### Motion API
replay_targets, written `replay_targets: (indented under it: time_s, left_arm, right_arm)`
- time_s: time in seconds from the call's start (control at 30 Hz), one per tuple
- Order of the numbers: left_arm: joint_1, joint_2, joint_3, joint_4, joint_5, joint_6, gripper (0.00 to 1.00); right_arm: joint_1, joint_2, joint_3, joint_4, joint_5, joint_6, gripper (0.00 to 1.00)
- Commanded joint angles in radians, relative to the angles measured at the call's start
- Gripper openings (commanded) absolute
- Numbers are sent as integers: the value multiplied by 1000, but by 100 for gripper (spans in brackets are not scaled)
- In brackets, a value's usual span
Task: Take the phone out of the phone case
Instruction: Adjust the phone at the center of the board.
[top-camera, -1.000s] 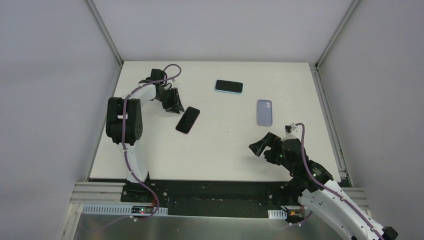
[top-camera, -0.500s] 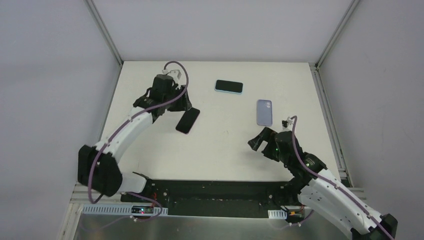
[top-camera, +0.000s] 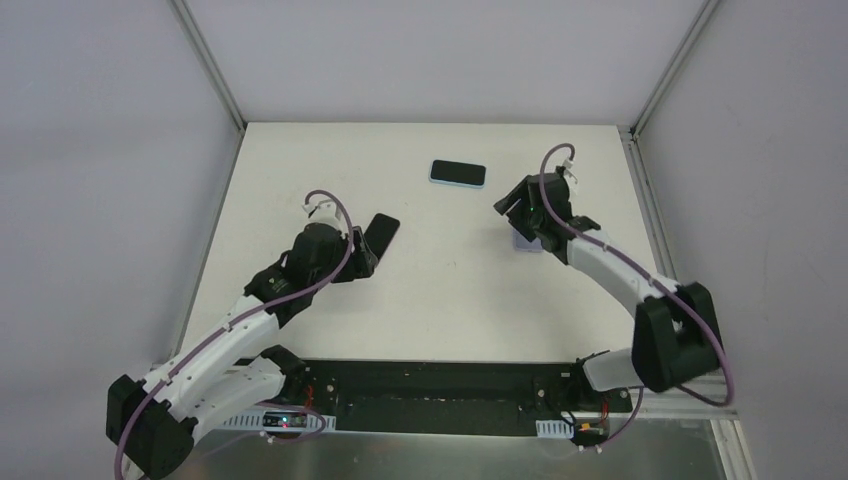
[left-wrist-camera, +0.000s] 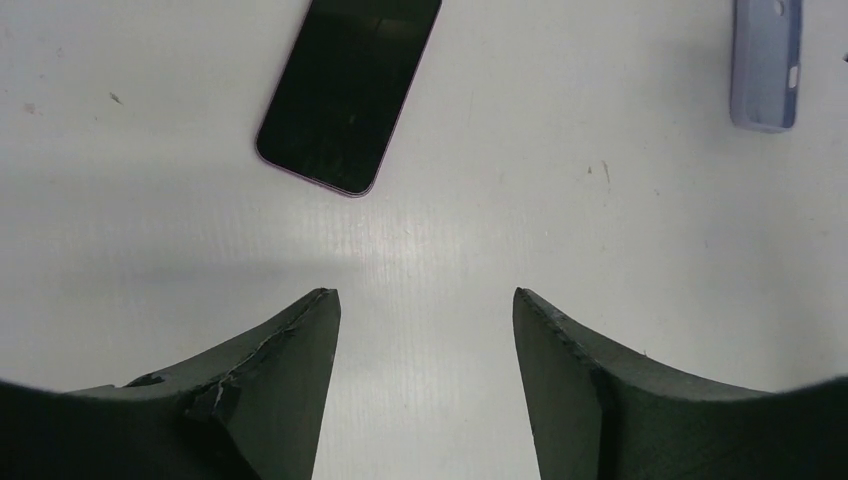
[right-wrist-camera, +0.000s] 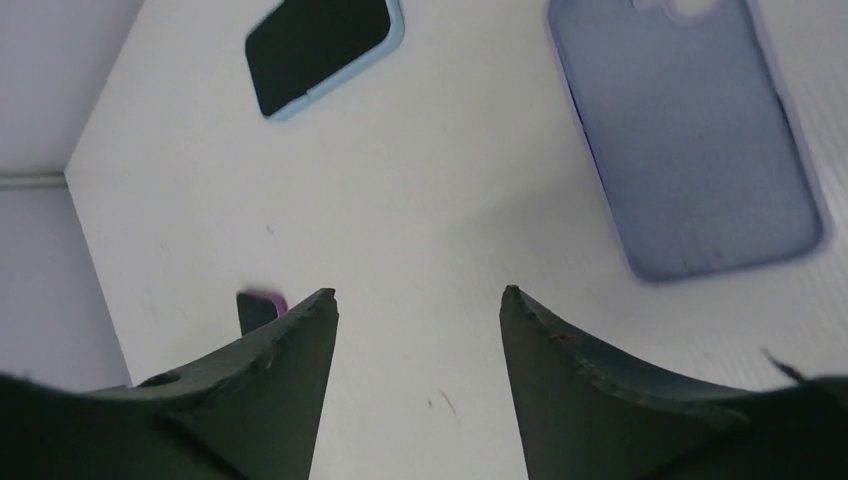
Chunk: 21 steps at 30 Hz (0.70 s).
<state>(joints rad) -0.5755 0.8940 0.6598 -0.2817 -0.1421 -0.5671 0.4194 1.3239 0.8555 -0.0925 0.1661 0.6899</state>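
Observation:
A black phone in a light-blue case (top-camera: 458, 173) lies face up at the back of the table, also seen as the blue-cased phone (right-wrist-camera: 320, 55) in the right wrist view. A second black phone with a pink rim (top-camera: 381, 228) (left-wrist-camera: 348, 95) lies at centre left, just ahead of my left gripper (top-camera: 366, 256) (left-wrist-camera: 425, 295), which is open and holds nothing. An empty lavender case (right-wrist-camera: 690, 140) (left-wrist-camera: 766, 65) lies at the right. My right gripper (top-camera: 512, 215) (right-wrist-camera: 418, 292) hovers over the lavender case's (top-camera: 527, 243) left edge, open and empty.
The white table (top-camera: 440, 300) is walled by grey panels with aluminium posts at the back corners. A black rail (top-camera: 430, 375) runs along the near edge by the arm bases.
The left arm swung from the back left to the near side of the pink-rimmed phone and opened its jaws. The right arm reached from the front to the lavender case, jaws narrowing somewhat.

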Motion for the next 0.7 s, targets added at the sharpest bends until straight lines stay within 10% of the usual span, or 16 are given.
replay_targets:
  time_s: [0.0, 0.67]
  left_arm:
    - [-3, -129, -45, 26, -35, -55, 64]
    - [-3, -241, -173, 84, 10, -145, 58]
  right_arm:
    - [-96, 219, 186, 166, -81, 69, 58]
    - [-258, 922, 903, 152, -264, 438, 41]
